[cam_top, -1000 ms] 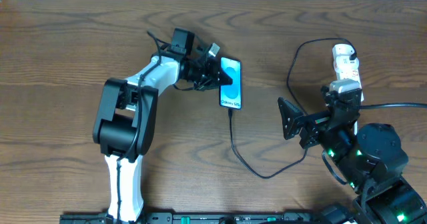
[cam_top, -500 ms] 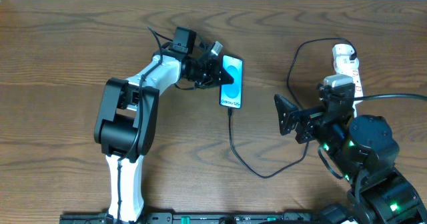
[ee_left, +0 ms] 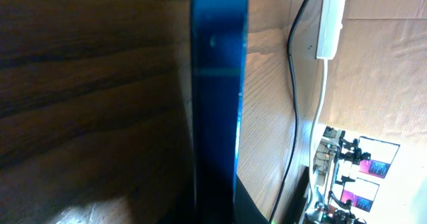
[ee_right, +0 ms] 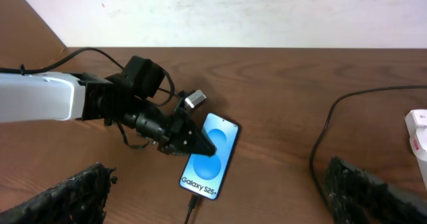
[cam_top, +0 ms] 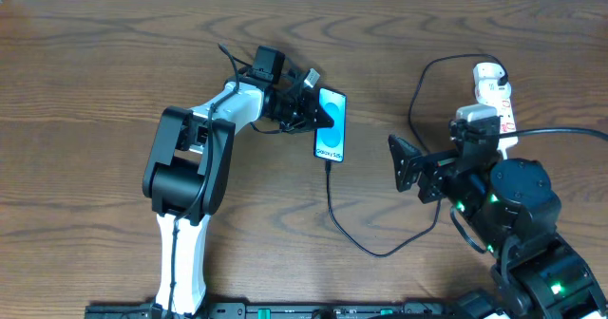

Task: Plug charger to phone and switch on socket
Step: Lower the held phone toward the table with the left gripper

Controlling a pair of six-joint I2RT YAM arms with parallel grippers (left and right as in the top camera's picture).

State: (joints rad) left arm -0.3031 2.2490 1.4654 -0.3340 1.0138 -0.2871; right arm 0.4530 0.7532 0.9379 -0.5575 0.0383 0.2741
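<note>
Dark wood-grain bench (cam_top: 85, 91) fills the overhead view. The phone (cam_top: 333, 137) lies just above centre of frame, screen up and lit cyan. The left end effector (cam_top: 310, 116) reaches it from the left, fingertips drawn close together on the phone's left edge. The charger (cam_top: 332, 205) meets the phone's lower edge with its tip, drops toward lower centre, loops right and climbs in an arc to the socket (cam_top: 489, 77) at upper right. Whether the tip is fully seated cannot be told. The socket is partly covered by the right arm (cam_top: 513, 205). The right end effector (cam_top: 410, 170) sits right of centre, between phone and socket, touching neither and holding nothing.

Left wrist view: the phone (ee_left: 217, 97) shows edge-on as a blue vertical band through mid-frame, against the bench (ee_left: 87, 84). The fingers themselves cannot be made out. The charger (ee_left: 293, 97) runs down the right side, beside the socket (ee_left: 331, 24) and its white cord (ee_left: 323, 111) at upper right.

Right wrist view: pale wall (ee_right: 267, 11) across the top, bench below. The phone (ee_right: 215, 164) lies at lower centre, "Galaxy" text legible, with the left end effector (ee_right: 199, 147) shut over its left side, one finger over the screen. The right end effector's fingers (ee_right: 73, 197) stand at the two lower corners, spread wide and empty. The socket (ee_right: 417, 141) shows at the right edge, the charger (ee_right: 327, 141) just left of it.
</note>
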